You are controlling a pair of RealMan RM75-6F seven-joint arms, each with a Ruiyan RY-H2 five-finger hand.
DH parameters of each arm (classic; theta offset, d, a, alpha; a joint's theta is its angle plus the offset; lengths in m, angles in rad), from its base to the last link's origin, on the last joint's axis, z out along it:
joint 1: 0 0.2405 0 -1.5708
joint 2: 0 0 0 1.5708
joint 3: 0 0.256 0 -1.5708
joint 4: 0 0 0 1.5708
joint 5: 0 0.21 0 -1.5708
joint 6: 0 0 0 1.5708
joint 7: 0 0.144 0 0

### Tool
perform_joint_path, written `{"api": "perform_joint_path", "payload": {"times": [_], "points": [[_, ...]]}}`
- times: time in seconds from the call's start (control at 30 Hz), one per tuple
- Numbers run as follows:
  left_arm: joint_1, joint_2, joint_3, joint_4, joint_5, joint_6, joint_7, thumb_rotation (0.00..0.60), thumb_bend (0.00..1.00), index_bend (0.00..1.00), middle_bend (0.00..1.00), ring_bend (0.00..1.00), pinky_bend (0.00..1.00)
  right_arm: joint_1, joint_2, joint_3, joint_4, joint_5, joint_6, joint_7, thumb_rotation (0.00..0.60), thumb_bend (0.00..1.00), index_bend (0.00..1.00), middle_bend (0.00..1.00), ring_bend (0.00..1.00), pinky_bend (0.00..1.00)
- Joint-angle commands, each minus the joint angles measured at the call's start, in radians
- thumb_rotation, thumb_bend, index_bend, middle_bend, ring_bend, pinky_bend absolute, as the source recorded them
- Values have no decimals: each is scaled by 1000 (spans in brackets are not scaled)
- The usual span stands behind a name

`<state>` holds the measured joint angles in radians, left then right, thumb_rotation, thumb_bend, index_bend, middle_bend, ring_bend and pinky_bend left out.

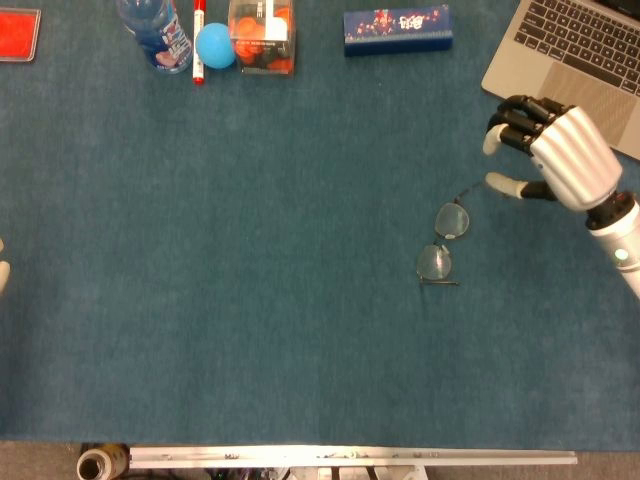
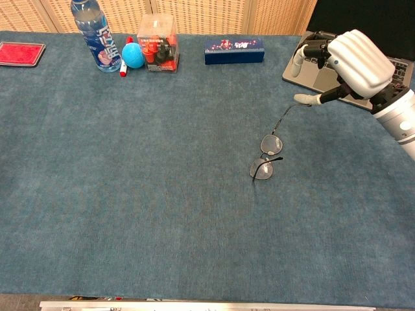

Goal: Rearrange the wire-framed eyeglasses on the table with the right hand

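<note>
The wire-framed eyeglasses lie unfolded on the blue table cloth, right of centre. One lens is nearer me, and one temple arm reaches up toward the laptop. My right hand hovers just up and right of them with its fingers apart, holding nothing. Its thumb tip is close to the end of the upper temple arm; I cannot tell whether they touch. At the left edge of the head view only a pale sliver of my left hand shows.
An open laptop sits directly behind the right hand. Along the far edge stand a blue box, a clear box of red items, a blue ball, a red marker, a bottle and a red pad.
</note>
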<state>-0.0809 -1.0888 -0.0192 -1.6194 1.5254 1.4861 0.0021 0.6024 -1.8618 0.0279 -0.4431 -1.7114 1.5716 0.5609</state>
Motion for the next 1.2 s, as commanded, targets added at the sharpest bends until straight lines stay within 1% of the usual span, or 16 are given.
{"api": "perform_joint_path", "payload": {"times": [0.03, 1.2], "points": [[0, 0, 0, 0, -1, -1, 1, 600, 281, 513, 482, 313, 462, -3, -8, -6, 9, 2, 4, 10, 600, 80, 554, 516, 335, 557], [1, 4, 0, -5, -3, -1, 1, 600, 280, 513, 482, 313, 462, -26, -92, -71, 36, -3, -10, 48, 600, 80, 553, 517, 335, 557]]}}
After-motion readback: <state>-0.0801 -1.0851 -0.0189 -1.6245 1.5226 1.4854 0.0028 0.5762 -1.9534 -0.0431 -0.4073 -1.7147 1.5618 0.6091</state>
